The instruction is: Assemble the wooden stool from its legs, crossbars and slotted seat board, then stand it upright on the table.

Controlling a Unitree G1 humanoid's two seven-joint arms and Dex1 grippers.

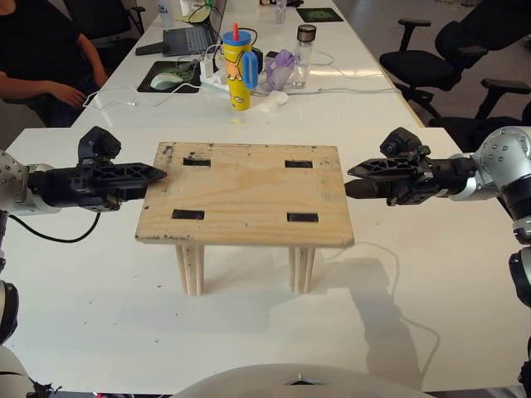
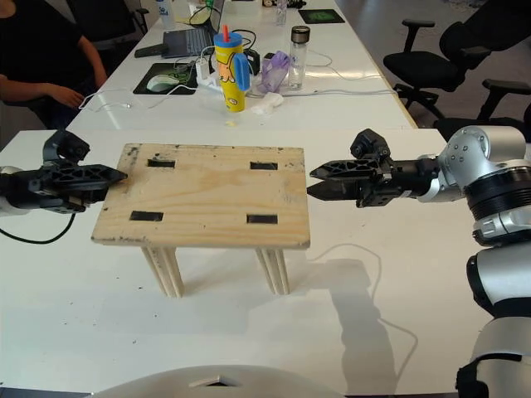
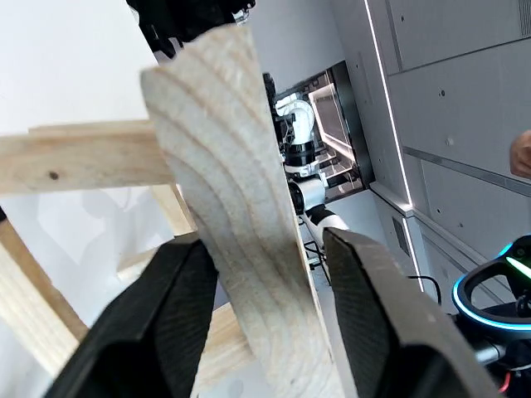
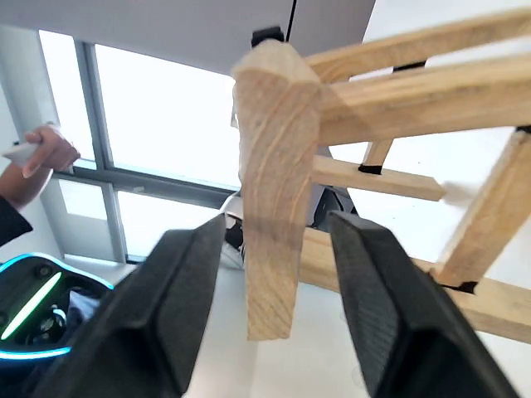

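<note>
The big white table (image 1: 83,332) holds the stool (image 1: 245,211). The stool stands on its feet in the middle of the tabletop, so the job looks almost done.

The seat board (image 1: 245,182) is flat on top, with four dark slots near its corners. The legs (image 1: 190,269) point down under it, and the crossbars (image 4: 373,178) run between them.

The left gripper (image 1: 156,178) is at the seat board's left edge. Its fingers (image 3: 166,315) sit close against both faces of the wood, so it looks to be holding the board.

The right gripper (image 1: 348,180) is at the board's right edge. Its fingers (image 4: 191,307) are spread wide, with a gap on each side of the wood, so it holds nothing.

Near the tabletop's far edge, on the next table, stand a yellow cup (image 1: 238,70) and a clear bottle (image 1: 304,56).

The stool is hard, stiff wood and probably light. I think the pieces only slot together, so a rough pull could loosen them. The best place to hold it is the two side edges of the seat board, lifting both sides evenly.
</note>
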